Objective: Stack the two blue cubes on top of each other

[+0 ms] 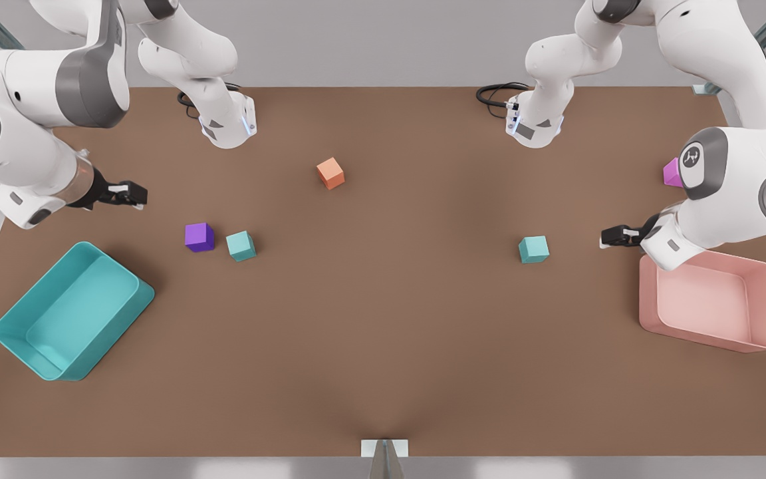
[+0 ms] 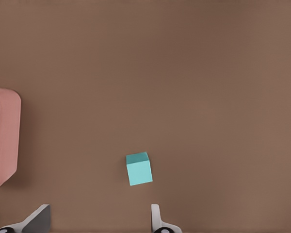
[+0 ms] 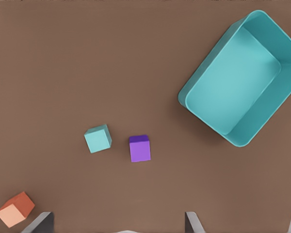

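Two blue cubes lie apart on the brown table. One blue cube (image 1: 241, 245) (image 3: 98, 138) rests beside a purple cube (image 1: 199, 237) (image 3: 139, 148) on the front view's left. The other blue cube (image 1: 533, 249) (image 2: 138, 168) sits alone on the front view's right. My right gripper (image 1: 131, 194) (image 3: 116, 223) hovers open at the front view's left, short of the purple cube. My left gripper (image 1: 612, 236) (image 2: 97, 218) hovers open at the front view's right, a little way from its blue cube. Neither gripper holds anything.
A large teal bin (image 1: 110, 332) (image 3: 274, 114) stands at the front left. A pink bin (image 1: 702, 336) (image 2: 7, 141) stands at the front right under the left arm. An orange cube (image 1: 330, 173) (image 3: 14, 209) lies mid-table toward the back; a magenta cube (image 1: 671, 172) sits behind the left arm.
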You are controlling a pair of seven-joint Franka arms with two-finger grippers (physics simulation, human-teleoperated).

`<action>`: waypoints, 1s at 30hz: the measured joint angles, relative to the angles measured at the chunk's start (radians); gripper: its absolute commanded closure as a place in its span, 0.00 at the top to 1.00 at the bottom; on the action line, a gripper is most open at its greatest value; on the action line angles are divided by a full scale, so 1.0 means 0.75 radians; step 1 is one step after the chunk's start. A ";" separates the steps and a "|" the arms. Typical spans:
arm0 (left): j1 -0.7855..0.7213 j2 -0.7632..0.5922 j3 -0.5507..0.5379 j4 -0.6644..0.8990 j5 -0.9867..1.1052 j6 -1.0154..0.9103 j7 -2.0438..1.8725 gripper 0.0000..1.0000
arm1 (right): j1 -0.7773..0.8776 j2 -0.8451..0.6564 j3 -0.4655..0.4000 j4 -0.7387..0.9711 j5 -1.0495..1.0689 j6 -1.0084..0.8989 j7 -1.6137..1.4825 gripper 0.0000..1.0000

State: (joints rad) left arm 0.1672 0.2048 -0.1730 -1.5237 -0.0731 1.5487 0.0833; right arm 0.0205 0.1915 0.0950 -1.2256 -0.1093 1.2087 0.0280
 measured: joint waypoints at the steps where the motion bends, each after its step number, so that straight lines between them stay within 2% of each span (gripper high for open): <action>1: 0.000 0.000 0.000 0.000 0.000 0.001 0.002 1.00 | 0.001 0.005 0.000 0.001 0.001 0.005 0.000 1.00; 4: 0.000 -0.001 0.000 0.000 -0.001 0.002 0.006 1.00 | 0.005 0.105 0.010 -0.028 0.012 -0.001 0.001 1.00; 7: 0.001 -0.001 0.000 0.000 -0.001 0.002 0.009 1.00 | 0.031 0.099 0.016 -0.411 0.033 0.103 0.004 1.00; 11: 0.003 0.000 0.000 0.000 -0.001 0.001 0.013 1.00 | 0.062 0.051 0.037 -0.852 0.054 0.507 0.008 1.00; 14: 0.009 -0.001 0.000 0.000 0.000 0.001 0.016 1.00 | 0.089 0.074 0.040 -1.052 0.062 0.848 0.014 1.00; 18: 0.018 0.005 0.000 -0.003 -0.001 0.001 0.018 1.00 | 0.119 0.083 0.048 -1.173 0.066 1.185 0.025 1.00; 21: 0.021 0.011 0.000 -0.006 -0.002 -0.007 0.019 1.00 | 0.120 0.078 0.049 -1.254 0.066 1.343 0.031 1.00; 30: 0.032 0.031 0.000 -0.005 -0.002 -0.046 0.021 1.00 | 0.127 0.031 0.096 -1.410 0.058 1.521 0.023 1.00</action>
State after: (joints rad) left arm 0.1913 0.2279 -0.1729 -1.5273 -0.0743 1.5145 0.0988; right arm 0.1157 0.2150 0.1667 -2.2829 -0.0662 2.3494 0.0450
